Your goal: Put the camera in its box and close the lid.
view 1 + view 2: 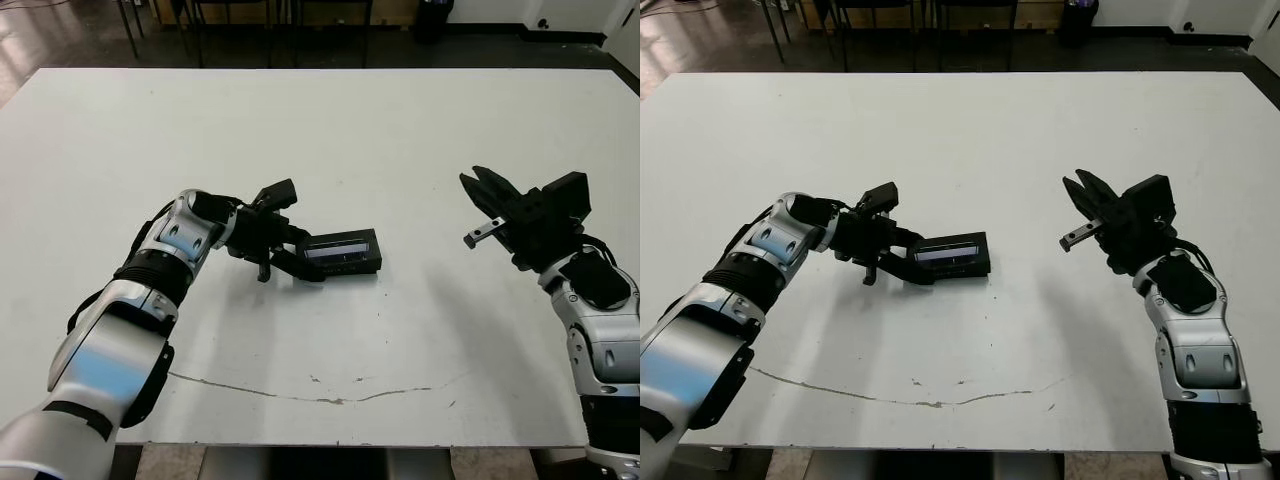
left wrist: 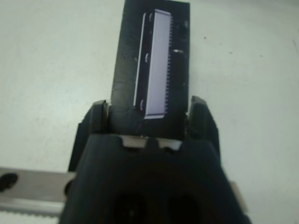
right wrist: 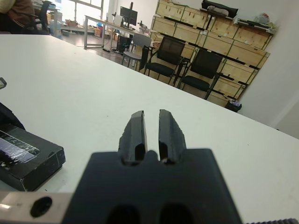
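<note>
Two claws show over the white tabletop [image 1: 380, 130], one at work and one idle. The left claw [image 1: 292, 262] reaches in low from the left and its two fingers [image 2: 99, 114] straddle the near end of the lid [image 1: 343, 248], one on each long side; they clasp it at a narrow spread set by the lid's width. The lid lies flat on top of the box [image 1: 345, 266], its glossy greyish strip facing up and running along its length, so box and lid read as one closed black block. That block sits on the tabletop a little left of the middle, its long axis running left to right and tilted slightly. The camera cannot be seen in any view.

In the left wrist view the lid [image 2: 154, 60] stretches straight away from the claw, the pale strip bright against the black frame.

The right claw [image 1: 483, 192] hangs above the tabletop on the right, well apart from the box, holding nothing. Its fingers [image 3: 134, 133] stand almost together, with only a thin slit between them. From the right wrist view one corner of the closed box [image 3: 28, 161] shows at the side, resting on the tabletop.

A thin dark crack line [image 1: 300, 392] crosses the tabletop near its front edge. Chairs and stacked wooden crates [image 3: 224, 42] stand beyond the far end.
</note>
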